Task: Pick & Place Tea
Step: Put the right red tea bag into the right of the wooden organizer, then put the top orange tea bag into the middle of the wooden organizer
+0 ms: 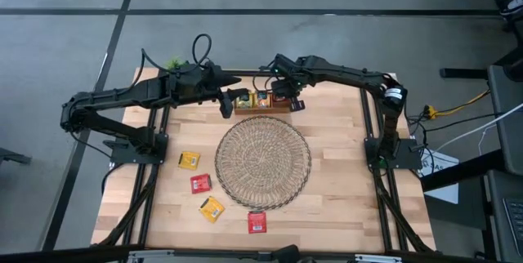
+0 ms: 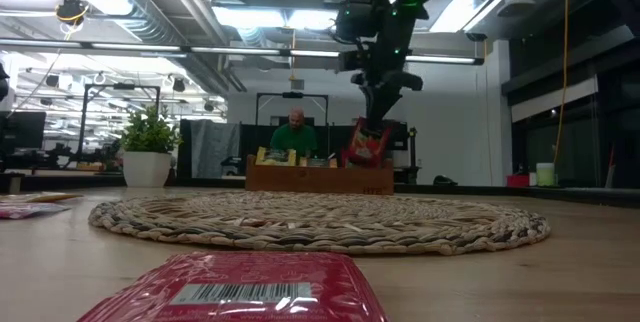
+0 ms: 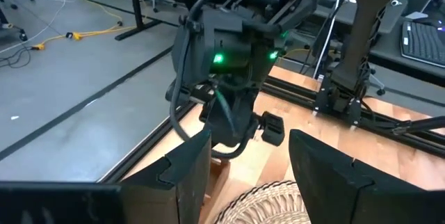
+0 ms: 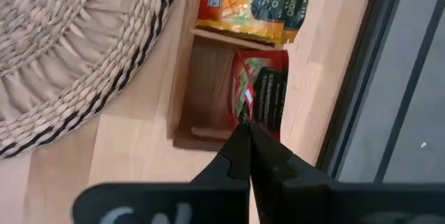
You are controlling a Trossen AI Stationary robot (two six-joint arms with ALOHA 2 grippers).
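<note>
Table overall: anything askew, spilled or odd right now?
Four tea sachets lie loose on the table left of and below the wicker mat. The right gripper pinches a red sachet in the wooden box.

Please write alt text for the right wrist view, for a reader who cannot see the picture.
The right gripper, fingers shut, pinches the edge of a red tea sachet standing in the end compartment of a wooden box. The next compartment holds orange sachets. The woven round mat lies beside the box on the wooden table.
</note>
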